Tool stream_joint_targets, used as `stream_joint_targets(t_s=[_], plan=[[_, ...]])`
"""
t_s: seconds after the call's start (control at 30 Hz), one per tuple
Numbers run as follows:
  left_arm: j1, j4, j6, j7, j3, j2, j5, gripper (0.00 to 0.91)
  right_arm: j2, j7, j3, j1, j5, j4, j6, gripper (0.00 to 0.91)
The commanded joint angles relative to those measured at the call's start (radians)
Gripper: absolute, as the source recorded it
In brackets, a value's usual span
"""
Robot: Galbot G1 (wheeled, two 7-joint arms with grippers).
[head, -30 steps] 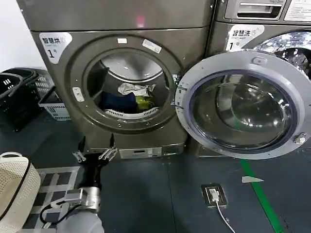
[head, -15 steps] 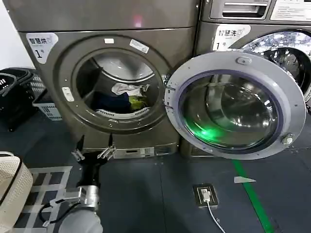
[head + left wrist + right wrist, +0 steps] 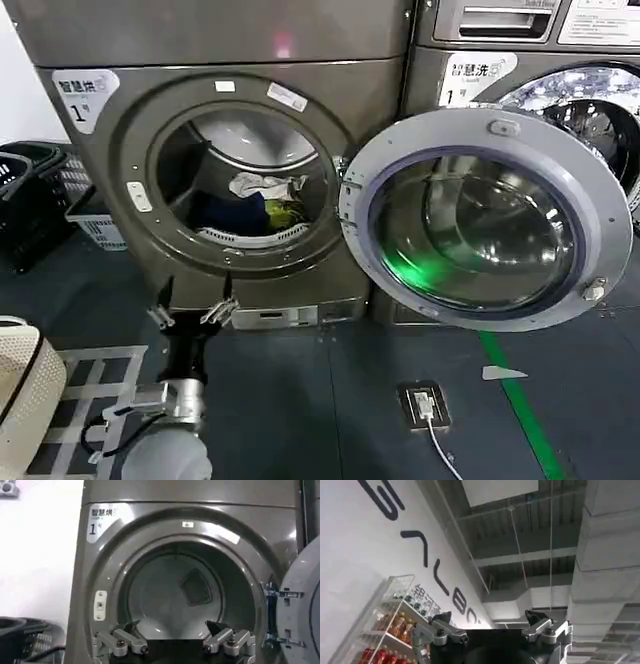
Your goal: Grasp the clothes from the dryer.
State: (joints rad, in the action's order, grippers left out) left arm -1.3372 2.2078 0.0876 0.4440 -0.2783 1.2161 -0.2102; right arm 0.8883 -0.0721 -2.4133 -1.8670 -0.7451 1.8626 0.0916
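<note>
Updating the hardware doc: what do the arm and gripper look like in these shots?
The left gripper has two silver metal fingers with dark tips and visible screws, mounted on a black body. Behind it sit a silver cylindrical wrist collar, a looping black cable and a grey arm shell. The right gripper shows the same silver fingers on a black body.

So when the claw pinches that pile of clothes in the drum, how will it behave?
The clothes lie crumpled and folded over each other in the dryer, so they will probably be floppy and drape from a pinch. The pile looks small against the drum, so likely light. White, blue and yellow-green pieces overlap, so one may drag another. The open left claw waits below the porthole.
</note>
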Motion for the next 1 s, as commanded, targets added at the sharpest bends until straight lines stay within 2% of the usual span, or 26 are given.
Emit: stream_joint_targets(t_s=[0.03,1.0], plan=[[0.000,-0.001,0.001,-0.003,0.003,-0.004,0.000,0.907,0.000,0.001,-0.002,-0.001,-0.004,-0.002,-0.010,0.907],[0.010,-0.014,0.000,-0.007,0.021,-0.004,0.002,0.907,-0.004,-0.003,-0.005,-0.006,-0.030,0.001,-0.018,0.907]])
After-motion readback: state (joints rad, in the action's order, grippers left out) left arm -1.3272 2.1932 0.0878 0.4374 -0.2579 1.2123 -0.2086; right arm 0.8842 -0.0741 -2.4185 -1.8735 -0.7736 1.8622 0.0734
